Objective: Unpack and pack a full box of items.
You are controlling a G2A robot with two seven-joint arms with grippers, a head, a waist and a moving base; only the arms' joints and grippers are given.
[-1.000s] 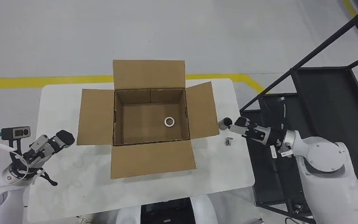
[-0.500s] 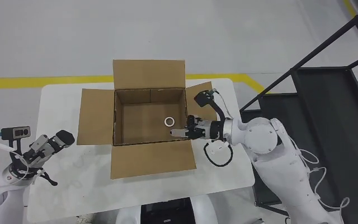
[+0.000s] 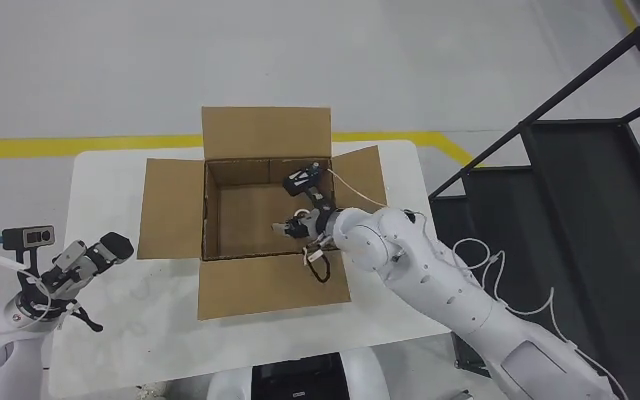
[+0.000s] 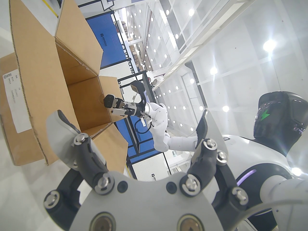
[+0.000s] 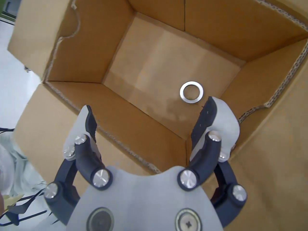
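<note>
An open cardboard box (image 3: 170, 208) stands mid-table with all flaps spread out. On its floor lies a small silver ring (image 5: 191, 92). My right gripper (image 3: 284, 228) hangs over the box's inside, open (image 5: 149, 109), with nothing between its fingers; the ring lies below, close to one fingertip (image 5: 211, 106). From the left wrist view the right gripper (image 4: 109, 101) is at the box's opening (image 4: 79, 92). My left gripper (image 3: 108, 248) rests at the table's left edge, open (image 4: 131, 118) and holding nothing, well apart from the box.
The white table (image 3: 110, 185) has bare room left of and in front of the box. A dark metal rack (image 3: 585, 170) stands close off the table's right side. A yellow floor line (image 3: 100, 146) runs behind the table.
My right arm has swung in from the table's right side, across the right flap, to above the box's inside. The left arm has kept still.
</note>
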